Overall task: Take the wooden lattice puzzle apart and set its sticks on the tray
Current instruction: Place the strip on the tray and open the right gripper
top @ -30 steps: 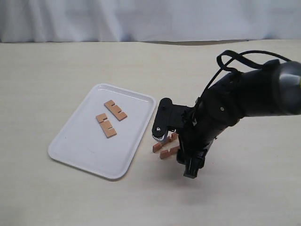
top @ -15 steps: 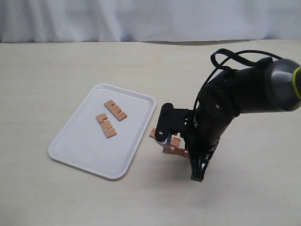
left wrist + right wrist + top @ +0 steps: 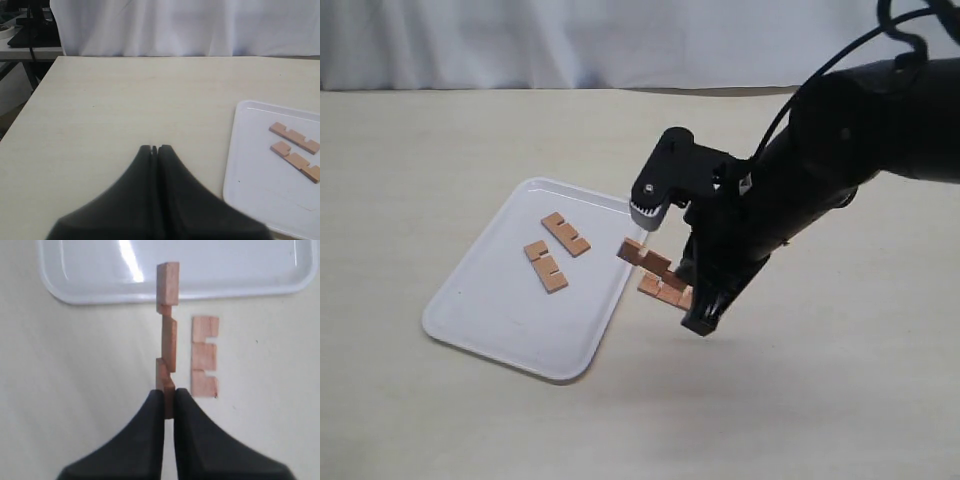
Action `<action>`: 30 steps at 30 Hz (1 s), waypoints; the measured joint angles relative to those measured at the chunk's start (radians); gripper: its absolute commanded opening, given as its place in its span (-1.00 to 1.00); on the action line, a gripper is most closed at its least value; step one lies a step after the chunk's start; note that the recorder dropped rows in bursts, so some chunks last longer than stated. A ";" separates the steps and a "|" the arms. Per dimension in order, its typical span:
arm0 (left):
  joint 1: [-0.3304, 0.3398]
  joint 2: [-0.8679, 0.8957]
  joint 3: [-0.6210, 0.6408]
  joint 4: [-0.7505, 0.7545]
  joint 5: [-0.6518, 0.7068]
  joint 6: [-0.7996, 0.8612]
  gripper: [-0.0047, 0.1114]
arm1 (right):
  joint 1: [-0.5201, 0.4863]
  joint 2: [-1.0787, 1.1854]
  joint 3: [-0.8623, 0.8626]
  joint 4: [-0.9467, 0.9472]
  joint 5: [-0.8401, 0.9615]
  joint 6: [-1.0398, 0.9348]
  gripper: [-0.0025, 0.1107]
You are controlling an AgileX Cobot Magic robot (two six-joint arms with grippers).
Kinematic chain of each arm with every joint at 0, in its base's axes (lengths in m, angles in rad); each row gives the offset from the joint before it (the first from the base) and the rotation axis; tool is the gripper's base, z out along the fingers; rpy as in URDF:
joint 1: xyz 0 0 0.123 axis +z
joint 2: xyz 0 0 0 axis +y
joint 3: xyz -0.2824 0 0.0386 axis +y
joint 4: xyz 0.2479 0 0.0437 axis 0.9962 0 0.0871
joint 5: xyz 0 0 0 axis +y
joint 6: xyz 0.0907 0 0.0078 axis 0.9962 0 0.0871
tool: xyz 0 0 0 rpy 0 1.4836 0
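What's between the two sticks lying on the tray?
Nothing, just bare tray. The exterior view shows the farther stick and nearer stick lying apart.

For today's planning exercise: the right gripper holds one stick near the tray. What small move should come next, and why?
Probably carry the held stick sideways until it hangs over the tray. The right gripper is shut on its end, above the table beside the tray's rim. Two sticks lie on the tray; a fourth stick lies on the table.
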 measured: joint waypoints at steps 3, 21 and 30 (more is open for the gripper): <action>0.000 0.000 0.000 0.000 0.000 0.000 -0.92 | 0.002 -0.004 0.000 0.199 -0.046 -0.079 -0.88; 0.000 0.000 0.000 0.000 0.000 0.000 -0.92 | 0.150 0.443 -0.257 0.424 -0.266 0.029 -0.38; 0.000 0.000 0.000 0.000 0.000 0.000 -0.92 | 0.150 0.297 -0.263 0.196 -0.226 0.059 0.17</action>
